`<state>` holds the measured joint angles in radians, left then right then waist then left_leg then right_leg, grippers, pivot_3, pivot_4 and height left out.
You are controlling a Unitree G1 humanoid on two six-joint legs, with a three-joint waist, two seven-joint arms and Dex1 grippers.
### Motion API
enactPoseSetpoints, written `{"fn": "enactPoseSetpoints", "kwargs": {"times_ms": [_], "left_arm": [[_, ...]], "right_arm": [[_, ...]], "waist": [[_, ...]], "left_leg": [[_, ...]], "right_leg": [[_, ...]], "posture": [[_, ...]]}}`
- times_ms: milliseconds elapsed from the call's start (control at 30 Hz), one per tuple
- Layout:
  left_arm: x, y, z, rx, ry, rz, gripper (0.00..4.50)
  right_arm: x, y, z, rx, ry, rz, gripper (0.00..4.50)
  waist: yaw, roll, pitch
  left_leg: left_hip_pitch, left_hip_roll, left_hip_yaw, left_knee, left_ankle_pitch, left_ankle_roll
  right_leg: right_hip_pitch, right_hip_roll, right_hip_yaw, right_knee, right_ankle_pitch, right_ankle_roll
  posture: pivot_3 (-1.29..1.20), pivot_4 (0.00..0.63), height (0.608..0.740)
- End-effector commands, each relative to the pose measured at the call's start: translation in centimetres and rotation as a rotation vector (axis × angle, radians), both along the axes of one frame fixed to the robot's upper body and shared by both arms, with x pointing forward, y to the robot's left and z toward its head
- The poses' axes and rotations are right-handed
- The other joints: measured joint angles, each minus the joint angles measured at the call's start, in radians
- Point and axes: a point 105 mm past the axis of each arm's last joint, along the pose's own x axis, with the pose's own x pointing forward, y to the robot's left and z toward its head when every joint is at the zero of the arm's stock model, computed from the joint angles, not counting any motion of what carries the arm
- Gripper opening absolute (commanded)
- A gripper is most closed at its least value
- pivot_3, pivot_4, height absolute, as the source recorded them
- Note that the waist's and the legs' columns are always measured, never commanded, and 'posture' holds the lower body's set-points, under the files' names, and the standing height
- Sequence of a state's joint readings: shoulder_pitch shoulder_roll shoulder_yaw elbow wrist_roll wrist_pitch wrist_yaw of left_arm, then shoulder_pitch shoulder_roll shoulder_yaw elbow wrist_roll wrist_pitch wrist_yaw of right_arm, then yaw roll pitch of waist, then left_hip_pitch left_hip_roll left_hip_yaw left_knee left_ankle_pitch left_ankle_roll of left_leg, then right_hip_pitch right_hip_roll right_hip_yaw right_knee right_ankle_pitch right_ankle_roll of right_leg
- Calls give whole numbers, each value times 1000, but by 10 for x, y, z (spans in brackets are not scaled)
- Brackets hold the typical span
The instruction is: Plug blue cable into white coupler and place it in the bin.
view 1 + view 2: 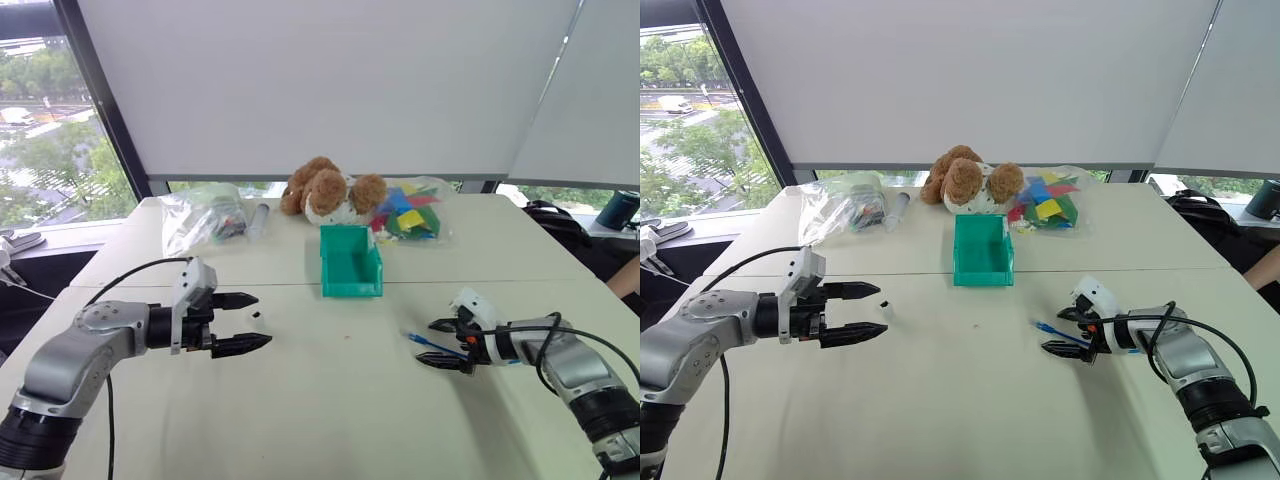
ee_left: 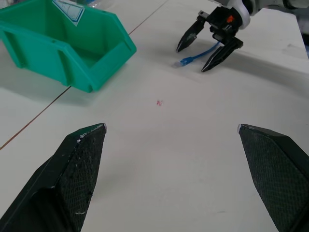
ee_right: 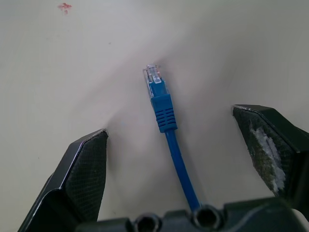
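Right hand [image 1: 447, 343] down low over the tabletop [image 1: 330, 410], fingers spread wide, straddling the blue cable [image 3: 166, 130] without actually pinching it. Cable lying flat on the tabletop between the two black fingers [image 3: 79, 174], clear plug tip pointing away from the wrist, running back under the palm. Not touching either finger as far as the wrist view shows. Left hand [image 1: 249, 322] also wide open and holding nothing, hovering level above the tabletop over on the robot's left, well apart from the cable, pointed across toward the right hand. Tiny dark-and-white speck [image 1: 257, 316] just past the left fingertips, maybe the white coupler, but too small to call. Teal bin [image 1: 350, 262] sitting upright near the middle of the tabletop, farther back than both hands, low cut-out wall facing the robot, looks empty inside apart from a label on the back wall. Behind the bin, a brown and white plush dog [image 1: 325, 190], with a clear bag of colourful pieces [image 1: 412, 212] beside it on the right and another clear bag [image 1: 205, 215] off to the left. Small red mark [image 2: 159, 102] on the tabletop between the hands.
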<state>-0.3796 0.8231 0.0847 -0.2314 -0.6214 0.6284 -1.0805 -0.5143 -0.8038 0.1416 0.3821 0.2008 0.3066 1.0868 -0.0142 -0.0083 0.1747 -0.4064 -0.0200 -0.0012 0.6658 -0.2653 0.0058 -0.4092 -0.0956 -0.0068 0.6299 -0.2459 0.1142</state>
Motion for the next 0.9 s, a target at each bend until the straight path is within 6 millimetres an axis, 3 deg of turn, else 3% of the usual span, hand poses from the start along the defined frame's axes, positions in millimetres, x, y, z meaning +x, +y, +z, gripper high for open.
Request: {"fn": "enactPoseSetpoints", "kwargs": {"times_ms": [33, 100, 300, 433, 567, 700, 900], "left_arm": [[-3, 0, 9, 11, -43, -4, 4500], [-2, 1, 9, 15, -46, 0, 4500], [-1, -1, 9, 16, -52, -3, 4500], [0, -2, 9, 17, -52, -7, 4500], [1, -5, 10, 13, -50, -23, 4500], [-1, -10, 6, 23, -41, -54, 4500], [-10, -18, -14, 92, -24, -123, 4500]], "right_arm": [[1, -1, -9, -35, 13, 12, 3940], [0, 1, -12, -41, 14, 27, 3232], [-2, 16, -10, -59, -11, 102, 86], [-6, 46, 6, -53, -52, 213, 36], [-18, 94, 17, -24, -68, 373, 36], [-28, 143, 13, 5, -62, 508, 36], [-22, 186, -3, -36, -62, 593, 36]], "waist": [[0, 0, 0], [1, 0, 0], [0, 0, 0], [-3, 0, 0], [-1, 0, 0], [2, 0, 0], [1, 0, 0]], "left_leg": [[0, 0, 0, 0, 0, 0], [1, 0, 0, 0, 0, 0], [1, 0, 0, 0, 0, 0], [1, 0, 0, 0, 0, 0], [1, 1, 0, -1, 0, 0], [0, 0, 0, -1, 0, 0], [0, -1, -1, -1, 0, -1]], "right_leg": [[0, 0, 0, 0, 0, 0], [1, 0, 0, 0, 0, 0], [1, 0, 0, 0, 0, 0], [1, 0, 0, 0, 0, 0], [-1, 0, 0, 1, 0, 0], [-1, 0, 0, 0, 0, 0], [-1, 0, 0, 0, 0, 0]], "posture": [[0, 150, 740], [0, 150, 740], [0, 150, 740], [0, 150, 740], [0, 150, 740], [0, 150, 740], [0, 150, 740]]}}
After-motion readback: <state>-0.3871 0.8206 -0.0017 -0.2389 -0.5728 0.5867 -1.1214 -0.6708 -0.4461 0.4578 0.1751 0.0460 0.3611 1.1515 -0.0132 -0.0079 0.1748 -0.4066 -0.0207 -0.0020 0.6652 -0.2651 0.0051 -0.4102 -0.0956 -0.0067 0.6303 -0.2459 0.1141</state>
